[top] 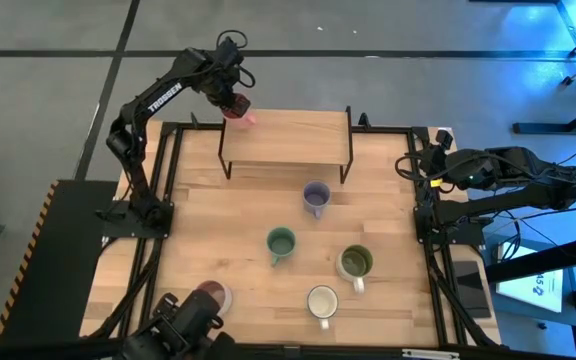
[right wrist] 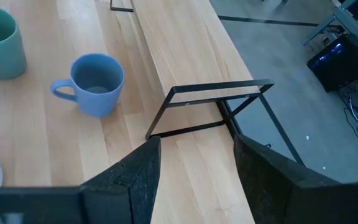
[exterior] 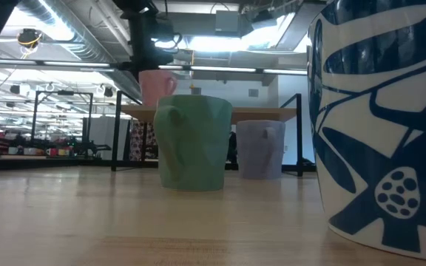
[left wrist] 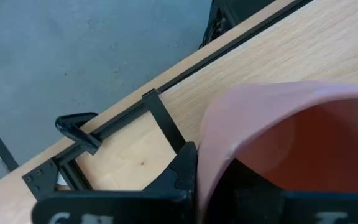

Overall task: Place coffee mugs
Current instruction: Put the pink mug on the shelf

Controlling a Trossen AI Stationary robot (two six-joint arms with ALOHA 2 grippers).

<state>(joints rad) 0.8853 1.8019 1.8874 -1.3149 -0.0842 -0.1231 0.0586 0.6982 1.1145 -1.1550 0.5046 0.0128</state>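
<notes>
The left gripper (top: 236, 103) is at about 11 o'clock on the bench (top: 198, 215), over the left end of the wooden shelf (top: 286, 137), its fingers pinching the rim of the pink mug (top: 240, 112). In the left wrist view one finger (left wrist: 182, 174) lies against the outside of the wall and the other seems to sit inside the cup. The mug is at or just above the shelf top; I cannot tell whether it is touching.

The right gripper (right wrist: 194, 177) waits at 3 o'clock, at the bench's right edge, fingers spread with nothing between them.

The other mugs stand on the bench, well apart:
- lavender mug (top: 315, 197), just past centre toward 12 o'clock
- teal mug (top: 281, 243), at centre
- olive mug (top: 355, 263), toward 4 o'clock
- white mug (top: 322, 302), toward 5 o'clock
- mauve-lined mug (top: 215, 295), near 7 o'clock

These look like glazed ceramic: stiff, likely slick, and liable to chip if set down hard. They seem light enough for a rim pinch. The handle side or the wall beside it would be the surest hold.

"TROSSEN" can be read in white on the left arm (top: 164, 97). No other writing is readable.
</notes>
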